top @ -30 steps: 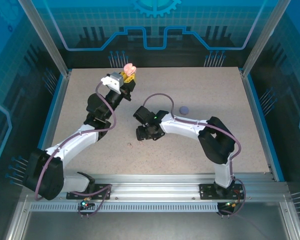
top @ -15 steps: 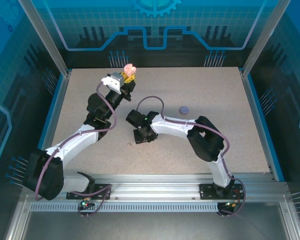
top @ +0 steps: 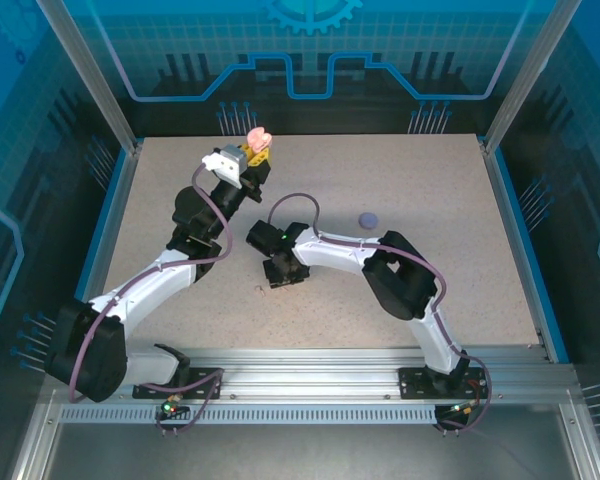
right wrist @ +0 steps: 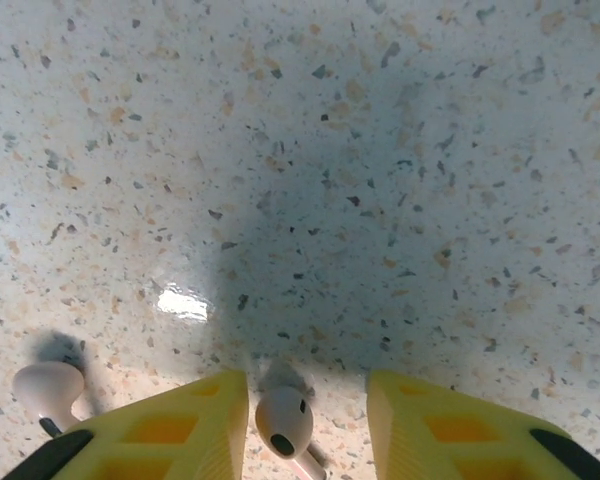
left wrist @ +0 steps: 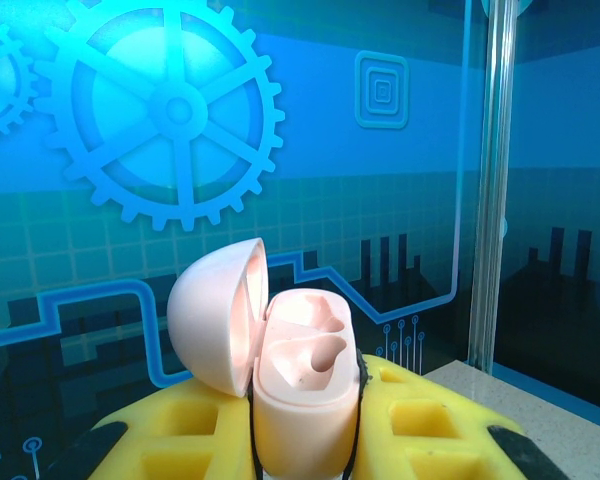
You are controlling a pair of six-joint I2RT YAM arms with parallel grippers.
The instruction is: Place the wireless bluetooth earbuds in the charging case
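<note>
Jaws of the left gripper (left wrist: 305, 440) clamp an open pink case (left wrist: 305, 370). Jaws of the right gripper (right wrist: 305, 400) stand apart around one pale earbud (right wrist: 283, 425) on the table (right wrist: 380, 150).

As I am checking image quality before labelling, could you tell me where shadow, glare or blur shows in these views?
Right wrist view: a broad shadow darkens the table, with one small glare spot; the earbud between the yellow fingers is sharp. Left wrist view: the pink case is crisp, the gear backdrop glows and looks softer. Top external view: evenly lit.
</note>
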